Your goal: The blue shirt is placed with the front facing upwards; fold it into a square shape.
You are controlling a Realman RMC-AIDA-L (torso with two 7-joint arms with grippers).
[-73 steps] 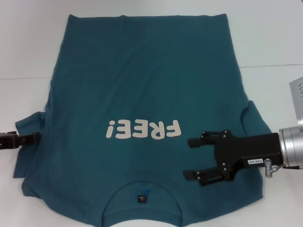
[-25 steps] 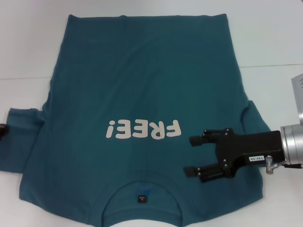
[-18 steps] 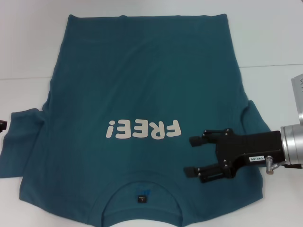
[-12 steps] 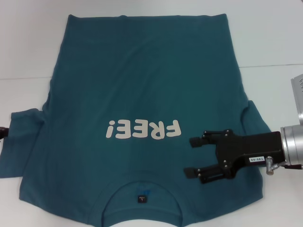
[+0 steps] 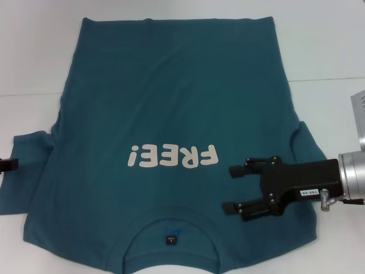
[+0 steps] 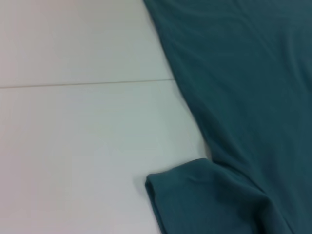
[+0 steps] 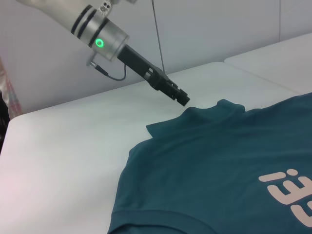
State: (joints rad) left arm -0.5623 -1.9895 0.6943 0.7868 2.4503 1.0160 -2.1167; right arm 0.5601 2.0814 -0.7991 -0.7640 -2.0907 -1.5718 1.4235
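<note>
Left sleeve [image 5: 28, 162] since spread, seemingly released.

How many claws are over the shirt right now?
1: the right claw hangs open above the blue shirt near the collar; the left claw sits beside the sleeve edge.

Bright, even light falls from overhead, and the white bench [image 5: 331, 51] looks slightly washed out, with no hard glare. The right pincer [image 5: 229, 190] casts only a faint, soft shadow on the blue shirt [image 5: 171, 103]. The left wrist view is mildly soft; the other views are reasonably sharp.
</note>
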